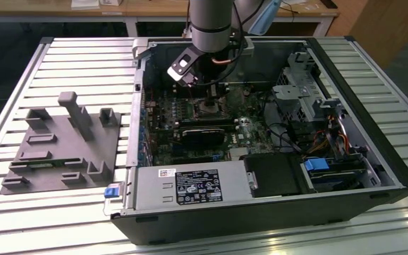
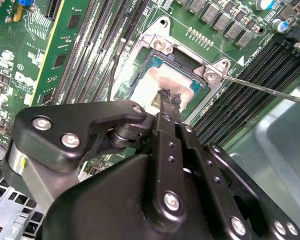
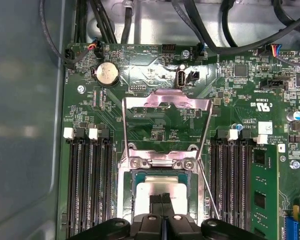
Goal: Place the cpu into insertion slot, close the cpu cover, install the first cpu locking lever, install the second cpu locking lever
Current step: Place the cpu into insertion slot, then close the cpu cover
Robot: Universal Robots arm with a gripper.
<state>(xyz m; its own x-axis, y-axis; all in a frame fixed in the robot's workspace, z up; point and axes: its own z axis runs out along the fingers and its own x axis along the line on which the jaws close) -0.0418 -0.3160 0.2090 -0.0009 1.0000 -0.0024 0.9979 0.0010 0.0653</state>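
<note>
So, the gripper (image 3: 162, 199) has its fingers pinched tight together, tips down on the dull metal top of the cpu (image 3: 162, 184), touching as far as I can tell; the cpu sits flat in the socket (image 3: 126, 200); the cover (image 3: 195, 106) is tipped back open over the green board; a thin lever rod (image 3: 208, 192) angles up just beside the socket; the gripper's black body blocks the cpu's near edge in both wrist views; outside, the open pc case (image 1: 261, 212) lies on a slatted metal table (image 1: 69, 58), grey fixture block (image 1: 55, 143) beside it, wooden desks (image 1: 154, 8) behind.
</note>
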